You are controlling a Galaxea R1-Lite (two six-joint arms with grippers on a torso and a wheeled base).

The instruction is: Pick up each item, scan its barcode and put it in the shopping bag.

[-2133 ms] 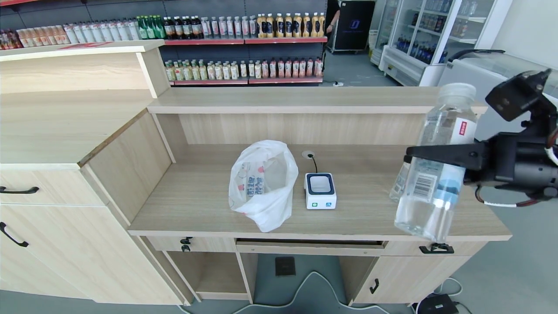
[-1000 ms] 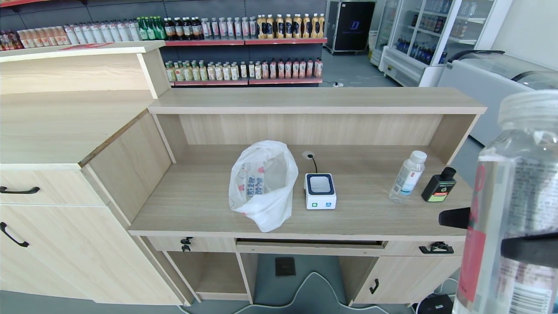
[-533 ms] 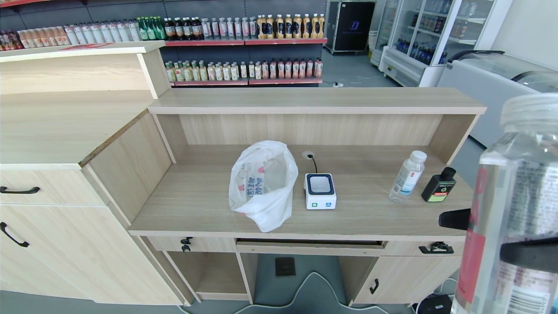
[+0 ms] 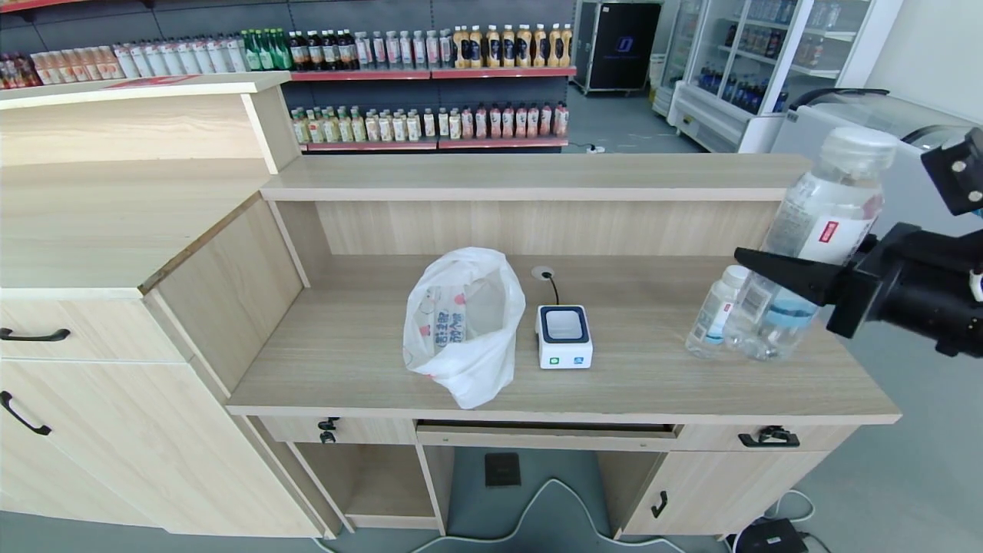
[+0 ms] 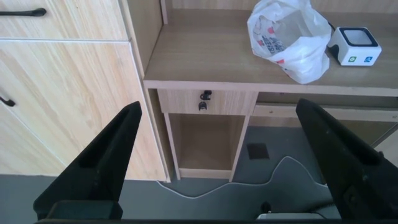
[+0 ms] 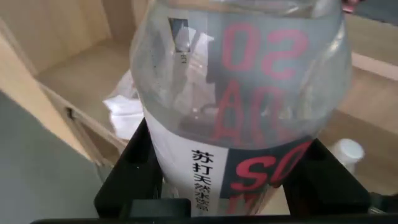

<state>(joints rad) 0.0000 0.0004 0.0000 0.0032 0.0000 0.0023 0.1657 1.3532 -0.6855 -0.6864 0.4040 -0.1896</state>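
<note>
- The right pincer is clenched around the middle of a clear water bottle, which hangs in the air over the right end of the surface.
- The bottle's long axis is tilted: the cap is up and toward the robot's right, the base down and toward its left.
- A barcode shows on the lower part of the label, turned roughly toward the head camera rather than downward.
- The barcode scanner sits on the surface well to the robot's left of the held bottle and lower, with its window facing up.
- The coming move likely needs a carry leftward and down, plus a roll of the bottle so that the barcode faces the window.
- The white shopping bag stands just beside the scanner on its far left side, mouth open upward.
- A smaller water bottle stands upright on the surface, partly hidden behind the held bottle's base.
- The left pincer is released and empty, low in front of the surface's left end, so the right arm is the 1 placed to scan.
</note>
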